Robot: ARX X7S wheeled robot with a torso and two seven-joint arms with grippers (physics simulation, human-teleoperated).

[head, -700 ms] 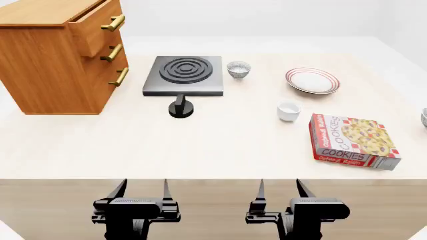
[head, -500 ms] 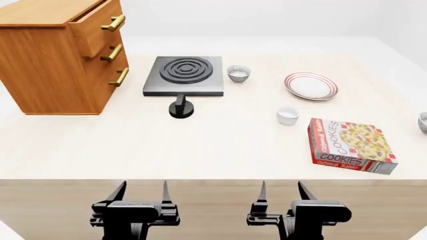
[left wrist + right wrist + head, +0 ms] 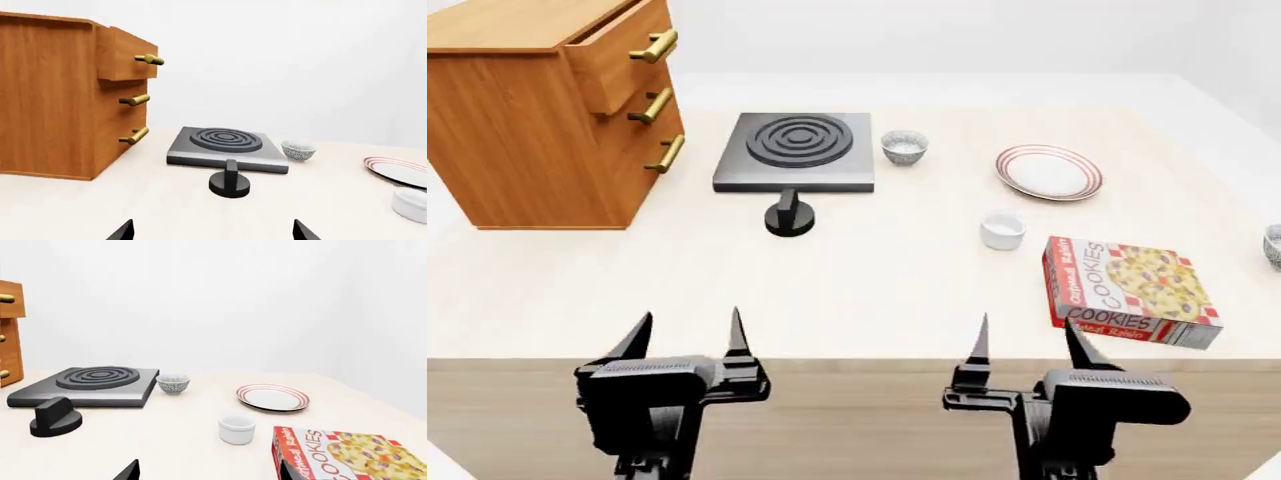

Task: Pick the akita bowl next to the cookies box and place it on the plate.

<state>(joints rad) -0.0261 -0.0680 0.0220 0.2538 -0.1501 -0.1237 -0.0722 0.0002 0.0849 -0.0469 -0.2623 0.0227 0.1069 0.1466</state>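
The akita bowl (image 3: 1273,246) next to the cookies box (image 3: 1129,291) was seen only as a sliver at the right edge of the head view, cut off by the frame, resting on the tabletop (image 3: 868,270) near the box's far right side, a strip of tabletop between them. It was not shown in either wrist view. A second speckled bowl (image 3: 904,146) stood just beside the black hotplate (image 3: 797,150), well apart from the box; that one was judged not to be the target.

Progress: nothing was yet done. The plate (image 3: 1048,172) lay bare beyond the plain white cup (image 3: 1002,230). The left tool (image 3: 683,335) and right tool (image 3: 1026,344) were held low at the near edge of the tabletop, each with its fingers spread wide apart and nothing between them. Reach, grasp, lift, carry and release were all judged to remain.

Orientation: as far as the sliver showed, the bowl appeared to sit upright, mouth upward; being round, no long axis across the tabletop could be noted, only a vertical axis of symmetry. The rim pattern could not be made out at that edge.

The right tool was judged the nearer one for the reach.
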